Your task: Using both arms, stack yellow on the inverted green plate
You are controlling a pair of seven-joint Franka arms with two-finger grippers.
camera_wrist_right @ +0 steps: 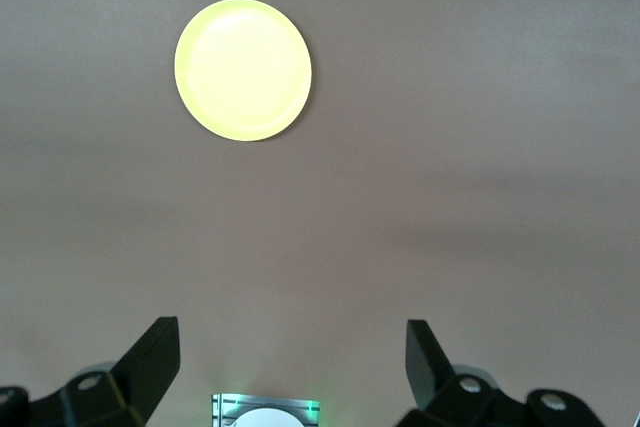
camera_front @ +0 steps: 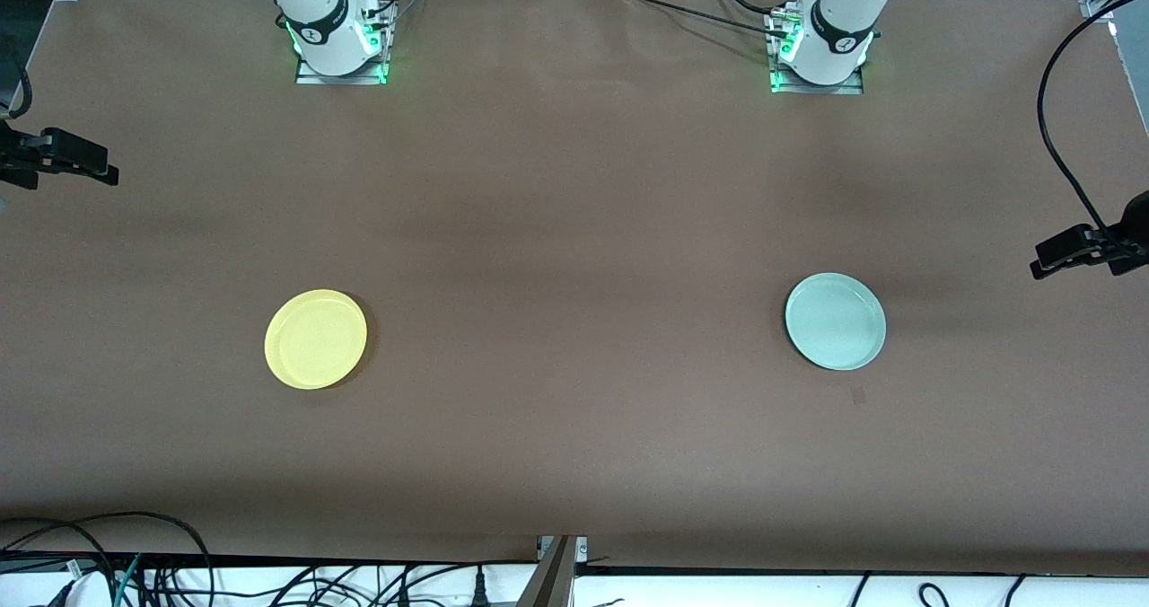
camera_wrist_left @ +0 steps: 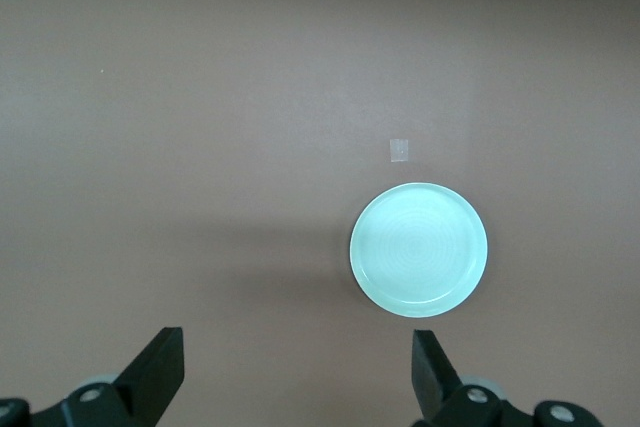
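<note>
Front view: the yellow plate point(camera_front: 315, 338) lies toward the right arm's end of the brown bench point(camera_front: 574, 230) and the green plate point(camera_front: 836, 321) toward the left arm's end, well apart and both rim up, so the green one is not yet inverted. Left wrist view: the left hand point(camera_wrist_left: 298, 367) hangs high over the bench with its fingers spread wide and empty, the green plate below it near a small tape mark point(camera_wrist_left: 400, 150), making this the nearer arm for the flip. Right wrist view: the right hand point(camera_wrist_right: 292, 362), likewise wide apart and empty, is up above the bench with the yellow plate lying ahead of it.
</note>
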